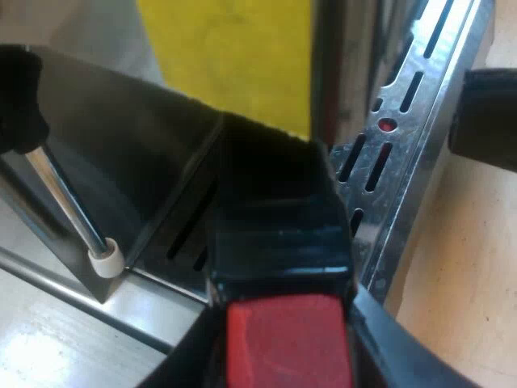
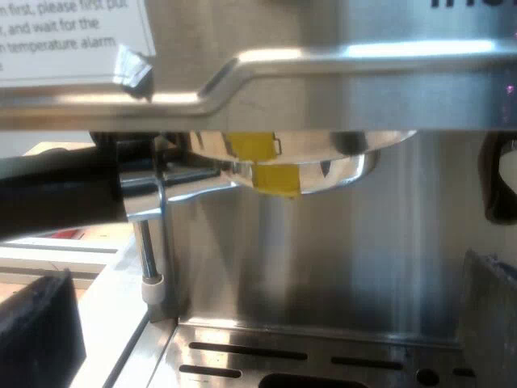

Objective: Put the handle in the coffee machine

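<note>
The holder's dark handle (image 1: 279, 218) runs away from the camera toward the machine, and its red end (image 1: 287, 339) is closest. My left gripper (image 1: 283, 352) is shut on the handle at that red end, one black finger (image 1: 388, 343) on each side. In the right wrist view the metal holder (image 2: 283, 166), marked with yellow tape, sits up under the espresso machine's (image 2: 339, 242) brew head, its handle (image 2: 56, 194) sticking out sideways. My right gripper (image 2: 262, 323) faces the machine's front, open, with nothing between its fingers (image 2: 36, 331).
The steam wand (image 2: 148, 242) with a white tip (image 1: 107, 260) hangs close beside the holder. The slotted metal drip tray (image 1: 404, 153) lies under the handle. A paper label (image 2: 73, 36) is stuck on the machine. A dark rounded part (image 1: 485, 117) sits over the wooden table by the tray's edge.
</note>
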Controlling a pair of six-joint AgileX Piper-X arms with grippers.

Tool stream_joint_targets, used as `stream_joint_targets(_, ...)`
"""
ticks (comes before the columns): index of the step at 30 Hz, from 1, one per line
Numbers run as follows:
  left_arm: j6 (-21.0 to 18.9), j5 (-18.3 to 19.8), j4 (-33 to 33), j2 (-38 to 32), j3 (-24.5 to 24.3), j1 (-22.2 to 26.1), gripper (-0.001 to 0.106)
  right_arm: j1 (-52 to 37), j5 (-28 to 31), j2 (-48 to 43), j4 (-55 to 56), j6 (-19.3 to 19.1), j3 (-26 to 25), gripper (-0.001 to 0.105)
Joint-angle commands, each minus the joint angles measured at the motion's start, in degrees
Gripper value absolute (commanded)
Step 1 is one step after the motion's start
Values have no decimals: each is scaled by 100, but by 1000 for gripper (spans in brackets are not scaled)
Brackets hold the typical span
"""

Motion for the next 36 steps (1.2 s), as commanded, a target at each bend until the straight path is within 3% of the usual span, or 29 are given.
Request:
stream_joint_targets(1,90,675,390,-154,-41,189,0,-14,5,-19,23,-42,-6,97)
stream_joint_targets(5,74,768,489,-154,-41,189,0,-14,5,-19,52,-42,-6,97)
stream_joint_targets(8,74,1047,686,-154,-41,189,0,-14,5,-19,52,-42,-6,97)
stream_joint_targets(17,74,1064,697,-154,-41,189,0,-33,139,-19,315,-36,-6,96)
stream_joint_targets(19,74,1064,697,-154,-41,189,0,-72,61,-19,526,-37,-6,86)
stream_joint_targets(23,74,1064,697,-154,-41,189,0,-192,-45,-4,624,-6,-6,50)
stream_joint_targets(25,74,1064,697,-154,-41,189,0,-275,-313,37,562,6,-6,43)
stream_joint_targets(29,74,1064,697,-154,-41,189,0,-430,-888,238,455,52,-6,43)
stream_joint_targets(36,74,1064,697,-154,-41,189,0,-500,-754,797,-837,-235,-6,43)
